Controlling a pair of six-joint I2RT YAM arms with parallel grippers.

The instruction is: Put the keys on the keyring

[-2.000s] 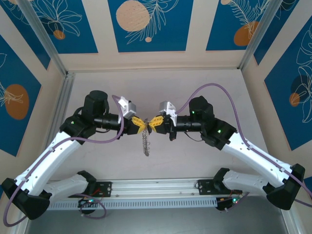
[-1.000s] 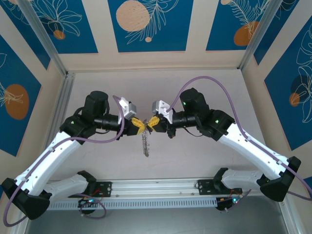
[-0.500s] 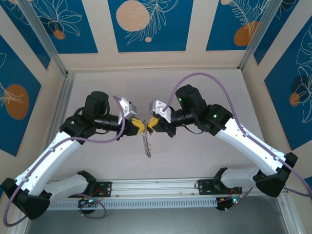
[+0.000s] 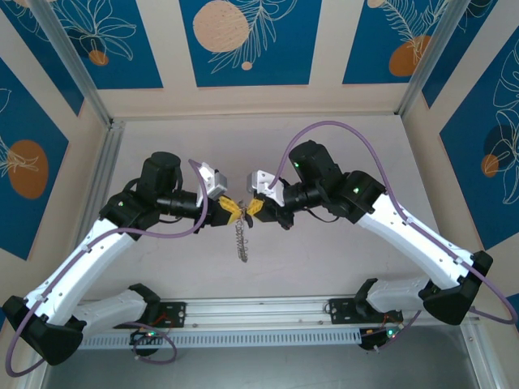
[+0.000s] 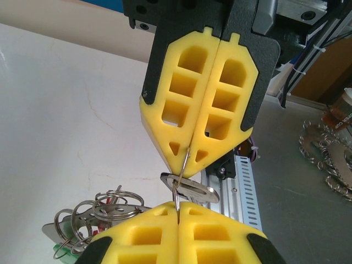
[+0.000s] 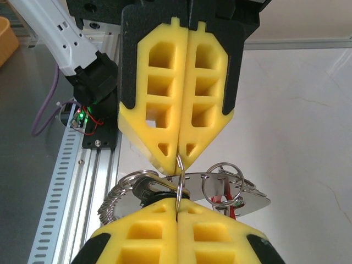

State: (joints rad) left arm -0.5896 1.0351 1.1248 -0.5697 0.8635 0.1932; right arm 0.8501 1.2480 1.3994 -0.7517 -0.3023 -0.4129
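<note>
- In the top view, the left gripper (image 4: 230, 209) and right gripper (image 4: 255, 207) meet tip to tip at the frame centre. The keyring (image 4: 242, 237) dangles below them as a silvery string.
- The left wrist view shows both grippers clamped on the ring's thin wire. A silver key (image 5: 190, 190) sits against the wire between the tips, and small rings (image 5: 113, 204) bunch at lower left.
- The right wrist view adds a black-headed key (image 6: 157, 190) left of the wire and a red tag (image 6: 231, 202) to its right.
- The table (image 4: 340, 146) is pale and faintly veined, with a metal rail (image 4: 259, 312) along its near edge.
- Blue panels (image 4: 243, 40) with leaves and orange discs line the walls.
</note>
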